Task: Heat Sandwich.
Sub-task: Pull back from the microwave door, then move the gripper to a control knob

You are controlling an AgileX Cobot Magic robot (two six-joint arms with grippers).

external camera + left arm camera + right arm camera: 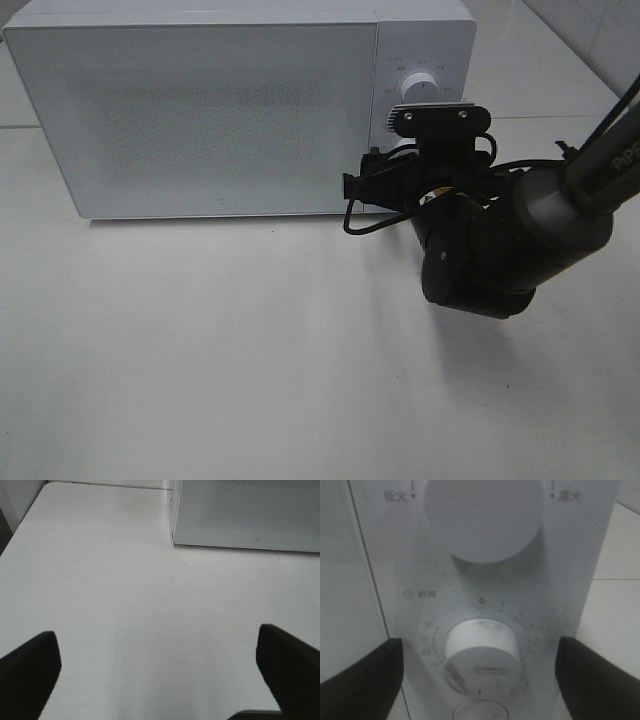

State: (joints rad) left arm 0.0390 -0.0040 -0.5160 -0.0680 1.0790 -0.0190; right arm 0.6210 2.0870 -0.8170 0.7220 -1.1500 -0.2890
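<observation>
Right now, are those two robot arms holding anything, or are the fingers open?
Left fingers: open, holding nothing.
Right fingers: open, holding nothing, facing the timer dial.

The right gripper (480, 677) faces the microwave panel (570, 570), jaws spread wide either side of the timer knob (481, 647), clear of it. A larger knob (482, 517) sits above, a button (480, 714) below.
</observation>
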